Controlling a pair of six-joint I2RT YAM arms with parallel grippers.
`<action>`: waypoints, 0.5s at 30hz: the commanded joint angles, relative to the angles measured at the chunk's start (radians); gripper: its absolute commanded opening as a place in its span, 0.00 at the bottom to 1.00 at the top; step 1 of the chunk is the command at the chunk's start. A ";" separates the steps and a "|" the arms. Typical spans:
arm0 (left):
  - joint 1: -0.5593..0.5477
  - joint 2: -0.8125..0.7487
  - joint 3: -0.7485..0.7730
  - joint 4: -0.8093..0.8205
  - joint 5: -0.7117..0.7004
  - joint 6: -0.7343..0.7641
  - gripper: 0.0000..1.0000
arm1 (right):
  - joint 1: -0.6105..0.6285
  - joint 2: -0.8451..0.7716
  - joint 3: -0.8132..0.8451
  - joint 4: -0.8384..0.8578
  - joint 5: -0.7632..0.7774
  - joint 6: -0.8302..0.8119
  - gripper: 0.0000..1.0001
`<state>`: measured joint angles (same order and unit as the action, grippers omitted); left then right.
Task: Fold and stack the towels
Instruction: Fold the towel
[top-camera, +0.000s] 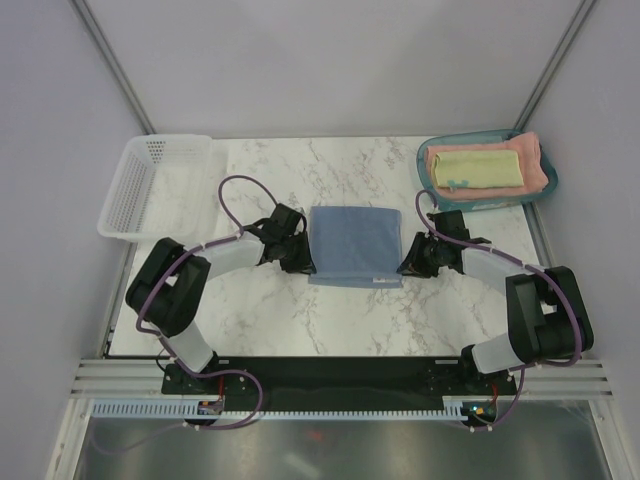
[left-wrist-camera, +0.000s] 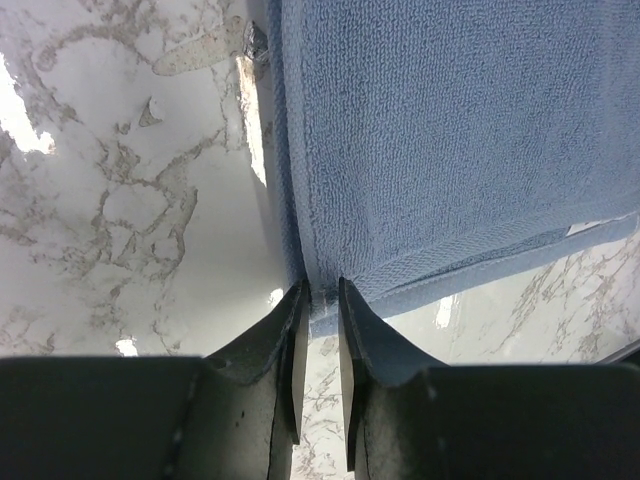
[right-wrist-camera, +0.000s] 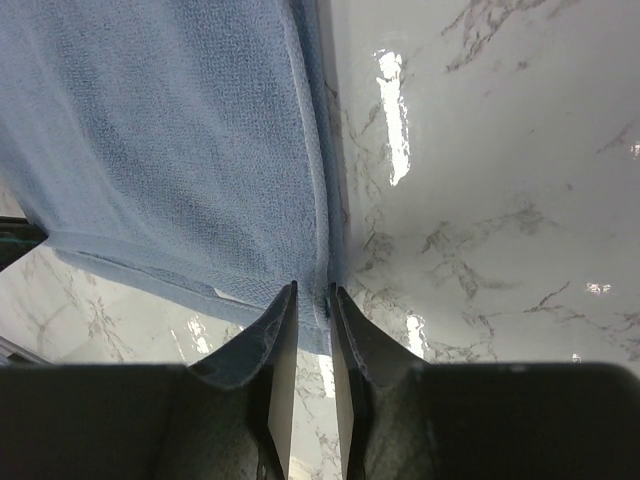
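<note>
walls (top-camera: 320, 60): plain pale grey | table (top-camera: 300, 320): white marble, glossy, light glare

The left arm (top-camera: 170, 285) and right arm (top-camera: 545, 310) pair bulky black joint housings with pale grey-white link shells. A thin purple cable (top-camera: 222, 200) loops off each one, behind its pincer. The left pincer (left-wrist-camera: 320, 290) and right pincer (right-wrist-camera: 312, 292) have matte black, wedge-shaped fingers (left-wrist-camera: 270, 345) tapering to slim, flat-faced tips.

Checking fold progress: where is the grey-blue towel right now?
In the top view the grey-blue towel lies folded flat mid-table, with the left fingers at its near-left corner and the right fingers at its near-right corner.
</note>
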<state>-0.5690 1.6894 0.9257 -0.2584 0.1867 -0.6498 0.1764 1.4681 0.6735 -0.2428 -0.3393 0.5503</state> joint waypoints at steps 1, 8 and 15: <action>-0.003 0.001 0.018 0.022 0.014 0.016 0.25 | 0.000 -0.009 0.000 0.025 0.008 0.010 0.26; -0.005 -0.017 0.021 0.027 0.037 -0.007 0.27 | 0.003 -0.009 -0.006 0.025 0.003 0.031 0.28; -0.026 0.000 0.018 0.045 0.051 -0.022 0.27 | 0.015 -0.008 -0.011 0.017 0.009 0.042 0.29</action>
<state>-0.5789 1.6917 0.9260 -0.2512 0.2104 -0.6510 0.1837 1.4681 0.6666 -0.2413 -0.3386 0.5766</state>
